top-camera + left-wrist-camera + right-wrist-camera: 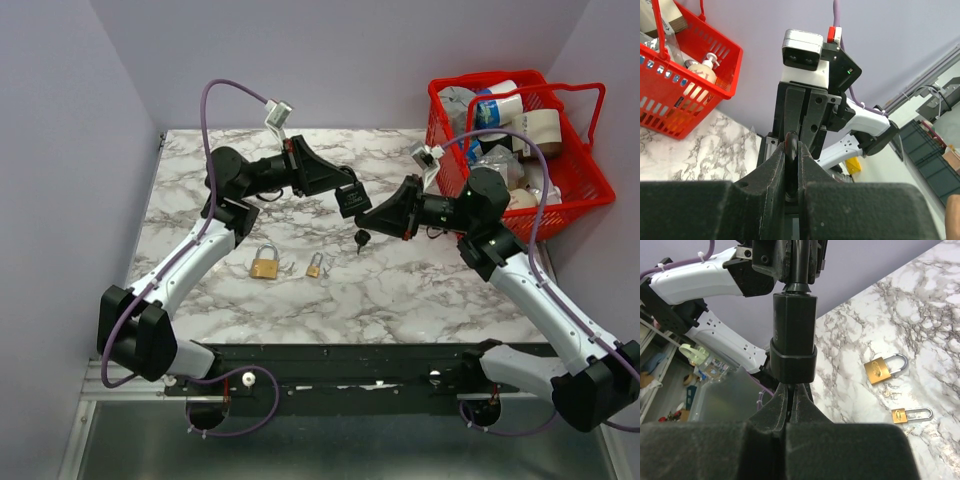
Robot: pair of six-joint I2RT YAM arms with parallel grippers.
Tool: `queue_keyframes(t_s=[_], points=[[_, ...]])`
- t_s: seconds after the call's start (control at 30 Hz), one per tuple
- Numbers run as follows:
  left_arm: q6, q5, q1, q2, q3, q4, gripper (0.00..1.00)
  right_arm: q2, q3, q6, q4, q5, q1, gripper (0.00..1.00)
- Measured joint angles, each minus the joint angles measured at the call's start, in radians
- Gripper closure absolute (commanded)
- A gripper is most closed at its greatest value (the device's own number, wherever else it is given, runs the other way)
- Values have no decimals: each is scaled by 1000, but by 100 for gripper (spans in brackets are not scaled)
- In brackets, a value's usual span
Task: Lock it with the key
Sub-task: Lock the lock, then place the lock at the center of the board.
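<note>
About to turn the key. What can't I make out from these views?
Right wrist view: keyhole and key blade, hidden behind the shut right pincer under the black padlock.
Top view: the key, too small to tell if inserted.
Left wrist view: padlock body, hidden by the left pincer; only its shackle shows.

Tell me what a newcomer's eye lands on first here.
Two arms meet in mid-air above the table: the left gripper holds a black padlock by its shackle, and the right gripper is shut on the key beneath it. Two brass padlocks lie on the marble below, and a red basket stands at the far right corner.
</note>
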Motion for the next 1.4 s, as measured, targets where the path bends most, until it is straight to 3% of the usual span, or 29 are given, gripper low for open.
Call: queue_keyframes(t_s=[0.87, 0.97, 1.17, 1.4], points=[[-18, 95, 4, 95, 47, -18, 100, -103, -199, 76, 154, 126, -1, 99], [-28, 68, 20, 95, 68, -14, 100, -103, -225, 112, 183, 101, -5, 99], [-51, -122, 147, 89, 178, 37, 100, -84, -278, 144, 149, 1, -3, 99], [-47, -144, 142, 53, 126, 42, 100, -108, -277, 122, 85, 5, -4, 99]])
